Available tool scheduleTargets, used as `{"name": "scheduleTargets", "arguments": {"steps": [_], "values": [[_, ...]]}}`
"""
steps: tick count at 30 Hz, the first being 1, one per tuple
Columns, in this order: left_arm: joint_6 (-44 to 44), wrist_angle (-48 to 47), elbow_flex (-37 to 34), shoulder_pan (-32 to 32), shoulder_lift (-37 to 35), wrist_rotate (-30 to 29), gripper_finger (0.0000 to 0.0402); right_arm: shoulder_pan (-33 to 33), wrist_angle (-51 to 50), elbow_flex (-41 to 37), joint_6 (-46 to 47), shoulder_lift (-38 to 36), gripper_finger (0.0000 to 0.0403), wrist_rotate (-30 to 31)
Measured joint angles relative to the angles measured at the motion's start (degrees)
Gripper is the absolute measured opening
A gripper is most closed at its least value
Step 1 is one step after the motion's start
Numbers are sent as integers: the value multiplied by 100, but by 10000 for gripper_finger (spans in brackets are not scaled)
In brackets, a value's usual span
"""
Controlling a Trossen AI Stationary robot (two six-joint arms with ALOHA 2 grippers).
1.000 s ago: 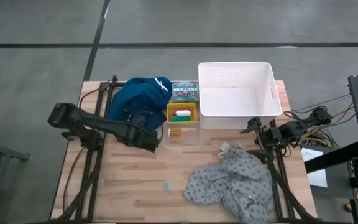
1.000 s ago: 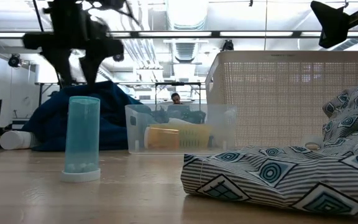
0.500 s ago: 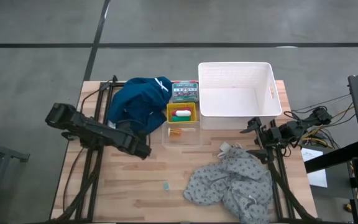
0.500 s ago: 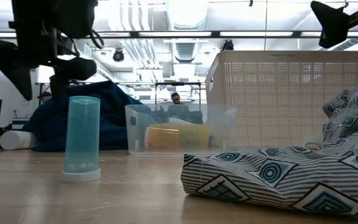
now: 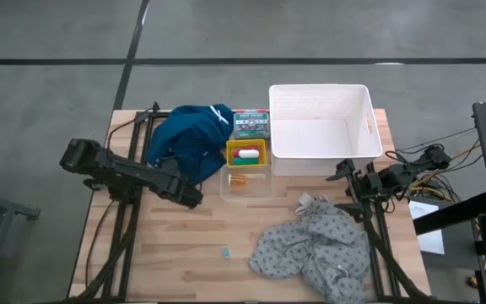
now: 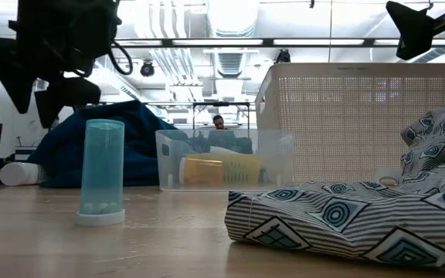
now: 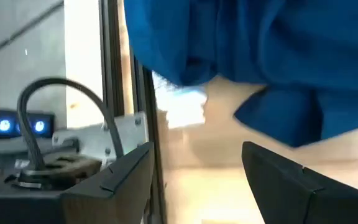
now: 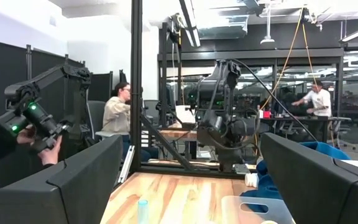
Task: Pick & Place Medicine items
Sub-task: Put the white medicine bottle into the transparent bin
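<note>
My left gripper [image 5: 191, 198] hangs open and empty over the table's left half, just near of the large dark blue cloth [image 5: 191, 137]. In the left wrist view its fingers stand apart [image 7: 197, 186], and a white-and-blue bottle [image 7: 182, 107] lies on the wood at the cloth's edge; it also shows in the low view [image 6: 18, 174]. A teal tube [image 6: 103, 171] stands upright on its cap near the front [image 5: 224, 252]. An orange pack [image 5: 239, 181] lies in a clear box [image 5: 247, 182]. My right gripper [image 8: 185, 186] waits open at the table's right edge [image 5: 348, 176].
A yellow bin [image 5: 247, 154] holds white and green pieces. Behind it lies a green box [image 5: 251, 124]. A white mesh basket [image 5: 321, 127] stands at the far right. The grey dotted cloth [image 5: 310, 247] lies crumpled at the near right. People sit and stand in the room beyond.
My left gripper has gone toward the table's left edge and a little toward the near edge, away from the clear box, staying above the table. Nothing on the table has moved.
</note>
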Motion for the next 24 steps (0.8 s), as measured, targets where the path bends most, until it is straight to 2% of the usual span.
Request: {"name": "scheduleTargets", "arguments": {"steps": [3,8,15,24], "values": [[414,-2,-11,231,-71,235,248,0,2,2,0,-1,380,0],[1167,69,-174,551,-143,235,240,0,1,0,0,-1,380,2],[1447,554,-632,870,-175,452,224,0,3,2,0,-1,380,2],[1630,1163,-1227,1088,-217,466,225,0,2,2,0,-5,380,0]]}}
